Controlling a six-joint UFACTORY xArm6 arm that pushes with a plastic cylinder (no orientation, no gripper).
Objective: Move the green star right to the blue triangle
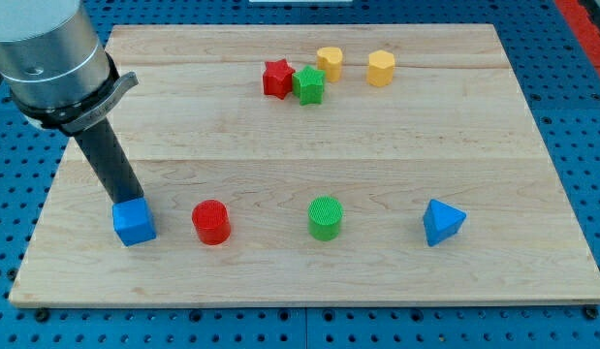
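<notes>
view: single | high, angled down | frames whole wooden board (309,145); moderately close

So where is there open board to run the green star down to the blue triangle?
Open: the wide middle band between the top cluster and the bottom row, and the view's right side above the blue triangle. Crowded: the green star touches the red star, with a yellow block close behind. My tip sits against the blue cube.

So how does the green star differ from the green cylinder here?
The green star is star-shaped; the green cylinder is round with a ridged top. The green star sits near the view's top, touching the red star; the green cylinder stands alone in the lower row. Both are green.
</notes>
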